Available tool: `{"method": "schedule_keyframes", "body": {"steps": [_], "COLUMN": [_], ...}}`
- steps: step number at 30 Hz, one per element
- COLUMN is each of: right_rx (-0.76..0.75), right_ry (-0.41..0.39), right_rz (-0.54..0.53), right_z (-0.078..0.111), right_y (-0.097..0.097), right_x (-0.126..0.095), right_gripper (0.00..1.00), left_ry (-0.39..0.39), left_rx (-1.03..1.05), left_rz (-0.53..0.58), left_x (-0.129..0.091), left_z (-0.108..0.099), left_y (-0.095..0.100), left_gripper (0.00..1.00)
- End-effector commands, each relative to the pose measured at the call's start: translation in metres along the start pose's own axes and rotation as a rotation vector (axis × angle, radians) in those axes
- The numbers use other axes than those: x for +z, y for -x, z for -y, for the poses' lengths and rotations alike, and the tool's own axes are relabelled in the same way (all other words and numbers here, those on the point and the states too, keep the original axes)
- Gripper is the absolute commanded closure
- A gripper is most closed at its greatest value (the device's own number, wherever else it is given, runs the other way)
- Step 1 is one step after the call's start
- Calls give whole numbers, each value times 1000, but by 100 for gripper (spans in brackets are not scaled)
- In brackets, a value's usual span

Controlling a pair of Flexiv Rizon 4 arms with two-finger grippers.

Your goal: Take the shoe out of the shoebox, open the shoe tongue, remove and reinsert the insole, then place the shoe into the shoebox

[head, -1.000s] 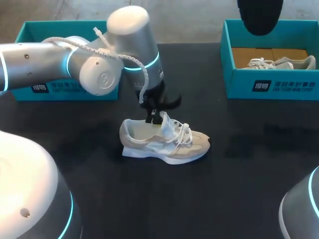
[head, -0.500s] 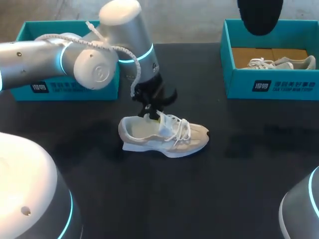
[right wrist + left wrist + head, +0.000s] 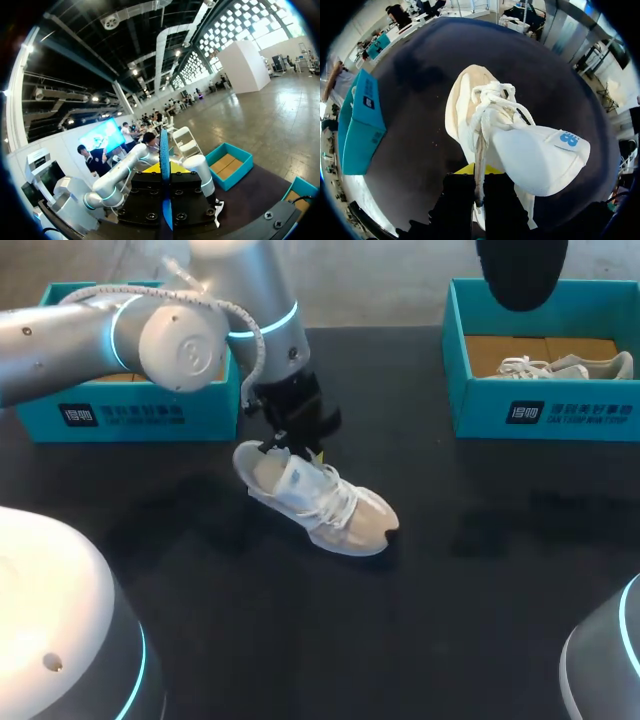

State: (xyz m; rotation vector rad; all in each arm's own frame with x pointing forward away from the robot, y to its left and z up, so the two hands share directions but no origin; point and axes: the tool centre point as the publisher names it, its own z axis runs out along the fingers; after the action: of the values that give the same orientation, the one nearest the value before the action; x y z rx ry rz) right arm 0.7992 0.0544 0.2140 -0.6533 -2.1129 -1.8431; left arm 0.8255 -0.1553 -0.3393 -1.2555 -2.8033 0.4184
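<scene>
Shoe [image 3: 318, 502] nearest of the things over the black table [image 3: 480, 580]: a beige and white sneaker with white laces, tilted, toe low to the near right, heel high to the far left. Whether the toe touches the table I cannot tell. In the left wrist view it hangs out ahead of the fingers, toe farthest away, the white tongue [image 3: 540, 155] standing out beside the laces.

At the heel end the left gripper [image 3: 296, 445] has it from above. Its fingers [image 3: 457, 200] stand nearly together, clamped on a thin edge of the shoe's upper by the laces, which runs down between them in the left wrist view. The left arm [image 3: 150, 335] comes in from the left and partly hides the left shoebox [image 3: 120, 415], a teal box at the table's far left.

At the far right stands the right shoebox [image 3: 540, 405], also teal, well apart from the held shoe. A second shoe [image 3: 565, 367], pale with white laces, lies inside it on brown card.

The right gripper [image 3: 164, 175] is high above the table. Its fingers are pressed together on the insole [image 3: 164, 145], seen edge-on as a thin blue strip; in the head view it shows as a dark rounded shape above the right shoebox
</scene>
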Motion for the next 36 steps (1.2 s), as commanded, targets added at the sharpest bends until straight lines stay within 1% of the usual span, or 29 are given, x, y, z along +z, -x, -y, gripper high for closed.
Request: {"method": "schedule_keyframes", "body": {"steps": [1, 9, 18, 24, 36], "right_rx": [1, 1, 1, 1, 1], "right_ry": [-3, -3, -3, -3, -3], "right_rz": [2, 2, 2, 2, 2], "right_z": [-1, -1, -1, -1, -1], "right_y": [1, 1, 1, 1, 1], "right_x": [1, 1, 1, 1, 1], "right_gripper": [100, 100, 100, 100, 100], "left_ry": [3, 53, 104, 133, 149], "left_rx": [109, 342, 532, 616, 710], "left_rz": [-43, -124, -210, -235, -278], "left_x": [-6, -9, -5, -2, 0], "left_z": [3, 18, 35, 45, 72], "left_y": [3, -4, -25, -38, -62], "left_gripper": [100, 100, 100, 100, 100]}}
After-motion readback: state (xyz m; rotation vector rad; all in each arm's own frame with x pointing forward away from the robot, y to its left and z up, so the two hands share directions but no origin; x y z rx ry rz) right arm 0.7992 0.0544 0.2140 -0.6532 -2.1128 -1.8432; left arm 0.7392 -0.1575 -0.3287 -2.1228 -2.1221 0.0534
